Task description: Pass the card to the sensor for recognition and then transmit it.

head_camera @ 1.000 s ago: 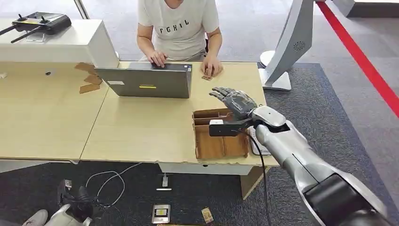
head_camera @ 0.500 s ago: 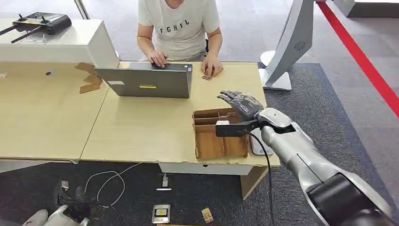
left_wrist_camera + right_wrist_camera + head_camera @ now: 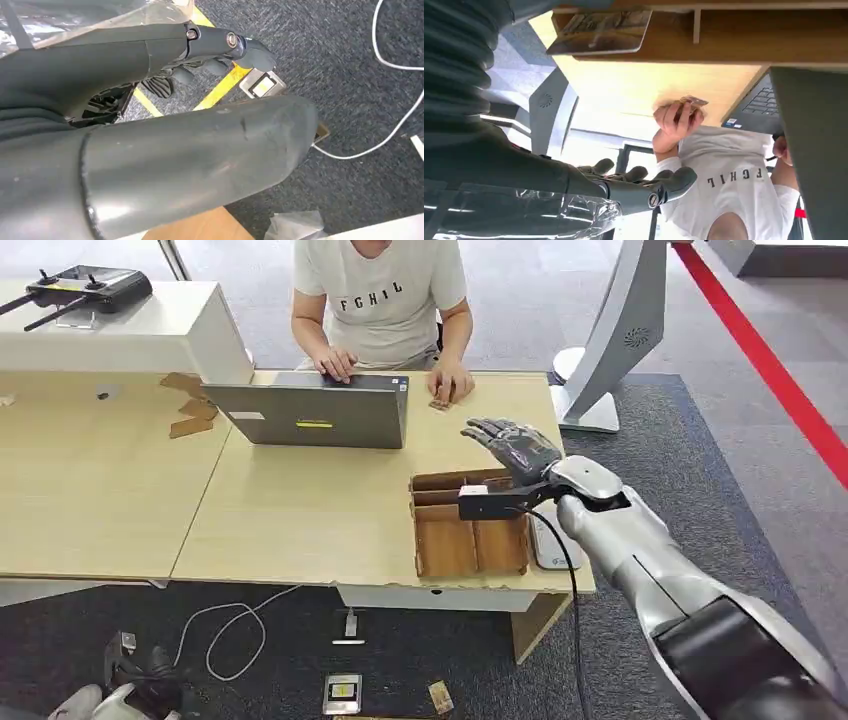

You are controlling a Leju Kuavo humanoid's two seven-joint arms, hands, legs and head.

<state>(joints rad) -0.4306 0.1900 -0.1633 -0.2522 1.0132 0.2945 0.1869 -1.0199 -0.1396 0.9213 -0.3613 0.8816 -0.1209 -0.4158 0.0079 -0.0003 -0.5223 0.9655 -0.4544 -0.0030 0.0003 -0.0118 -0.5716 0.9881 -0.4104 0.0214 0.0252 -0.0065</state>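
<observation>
Small brown card point(image 3: 439, 404) flat on the bench point(image 3: 300, 510), beyond the right robot hand point(image 3: 515, 450) and well apart from it, right at the fingers of a person's hand point(image 3: 452, 383). Right robot hand raised over the far end of an open cardboard tray point(image 3: 470, 545), fingers spread, palm down, holding nothing. Flat white device point(image 3: 548, 545) just beside the tray, under the silver forearm. Grey laptop point(image 3: 315, 415) left of the right robot hand, with the person's other hand on its keys. Left robot hand point(image 3: 210, 55) hanging above dark carpet and a yellow floor stripe; whether its fingers are apart or curled cannot be told.
</observation>
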